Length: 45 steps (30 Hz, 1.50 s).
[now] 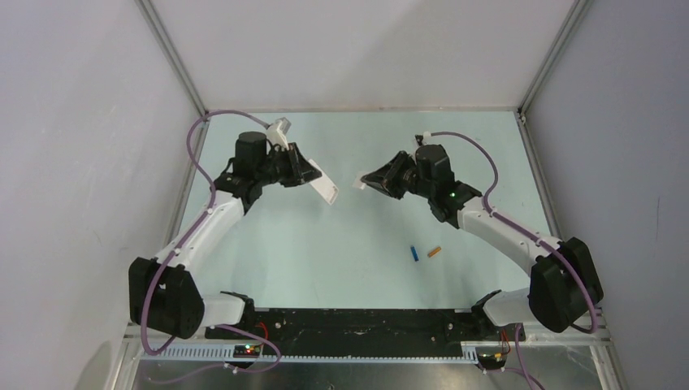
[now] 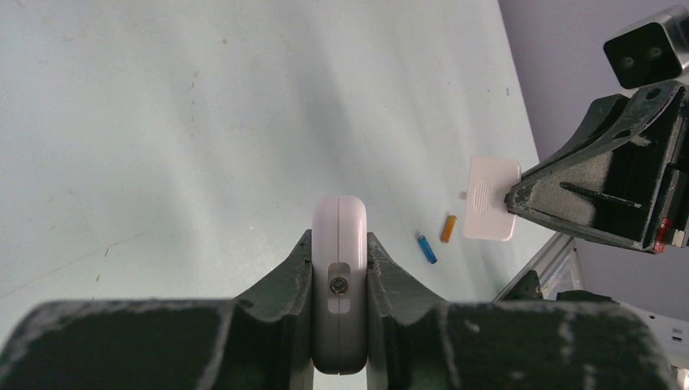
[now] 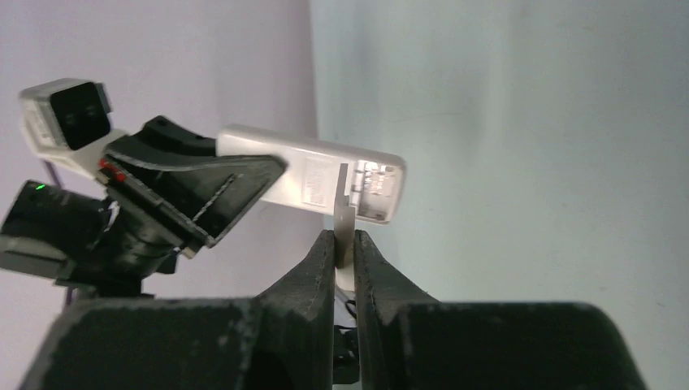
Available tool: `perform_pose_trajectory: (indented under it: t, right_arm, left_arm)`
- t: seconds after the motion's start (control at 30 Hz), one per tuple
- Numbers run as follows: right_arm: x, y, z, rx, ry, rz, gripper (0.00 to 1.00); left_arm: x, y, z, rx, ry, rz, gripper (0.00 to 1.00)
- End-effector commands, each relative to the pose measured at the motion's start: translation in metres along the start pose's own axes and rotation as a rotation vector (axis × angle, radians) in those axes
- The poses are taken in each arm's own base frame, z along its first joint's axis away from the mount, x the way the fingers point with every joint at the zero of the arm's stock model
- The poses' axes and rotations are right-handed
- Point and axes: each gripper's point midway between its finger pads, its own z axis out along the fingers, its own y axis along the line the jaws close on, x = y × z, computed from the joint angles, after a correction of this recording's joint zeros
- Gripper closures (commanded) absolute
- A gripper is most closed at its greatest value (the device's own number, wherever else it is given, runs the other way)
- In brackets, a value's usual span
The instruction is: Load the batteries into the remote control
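My left gripper [image 1: 311, 174] is shut on the white remote control [image 1: 324, 188] and holds it in the air, edge-on in the left wrist view [image 2: 340, 244]. In the right wrist view the remote [image 3: 313, 172] shows its open battery compartment [image 3: 376, 184]. My right gripper [image 1: 371, 180] is shut on the thin white battery cover [image 1: 358, 183], which is held apart from the remote; the cover is flat-on in the left wrist view [image 2: 491, 197] and edge-on in the right wrist view [image 3: 344, 218]. The blue battery [image 1: 413, 253] and the orange battery [image 1: 434, 252] lie on the table, side by side.
The pale green table [image 1: 325, 260] is walled by grey panels left, right and back. The black base rail [image 1: 357, 321] runs along the near edge. The batteries also show in the left wrist view, blue [image 2: 426, 248] and orange [image 2: 448, 228].
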Motion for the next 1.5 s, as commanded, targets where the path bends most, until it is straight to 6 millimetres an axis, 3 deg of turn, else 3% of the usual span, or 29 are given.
perform_pose_trajectory:
  t: [0.0,0.17,0.33,0.53,0.67,0.7,0.87,0.93,1.07,1.2,1.47]
  right_arm:
    - [-0.001,-0.051,0.002,0.177,-0.018,-0.057,1.0]
    - [0.009,-0.109,0.015,0.354,0.022,-0.062,1.0]
    - [0.026,-0.145,0.023,0.462,0.077,-0.051,0.99]
    - [0.031,-0.177,0.019,0.596,0.058,-0.066,0.77]
    - [0.027,-0.182,0.004,0.676,-0.009,-0.116,0.41]
    - [0.031,-0.18,0.001,0.687,-0.005,-0.133,0.38]
    - [0.039,-0.153,-0.011,0.636,-0.013,-0.218,0.33]
    - [0.043,-0.129,-0.013,0.558,-0.009,-0.283,0.34]
    - [0.06,-0.062,-0.021,0.293,0.037,-0.506,0.34]
    - [0.091,0.006,-0.051,-0.069,0.16,-0.705,0.33]
    - [0.118,0.063,-0.096,-0.409,0.225,-0.836,0.3]
  left_arm:
    - [-0.009,-0.01,-0.013,0.016,-0.06,0.071,1.0]
    - [0.001,-0.015,-0.024,0.035,-0.063,0.046,1.0]
    - [0.015,-0.025,-0.036,0.079,-0.055,0.043,1.0]
    - [0.026,-0.034,-0.056,0.114,-0.086,0.057,1.0]
    - [0.029,-0.039,-0.064,0.133,-0.101,0.072,1.0]
    - [0.03,-0.041,-0.066,0.141,-0.099,0.073,1.0]
    - [0.032,-0.054,-0.076,0.196,-0.105,0.102,1.0]
    - [0.034,-0.06,-0.08,0.227,-0.098,0.118,1.0]
    - [0.038,-0.077,-0.091,0.313,-0.084,0.186,1.0]
    - [0.039,-0.103,-0.109,0.436,-0.069,0.271,1.0]
    - [0.059,-0.143,-0.143,0.675,0.013,0.379,1.0]
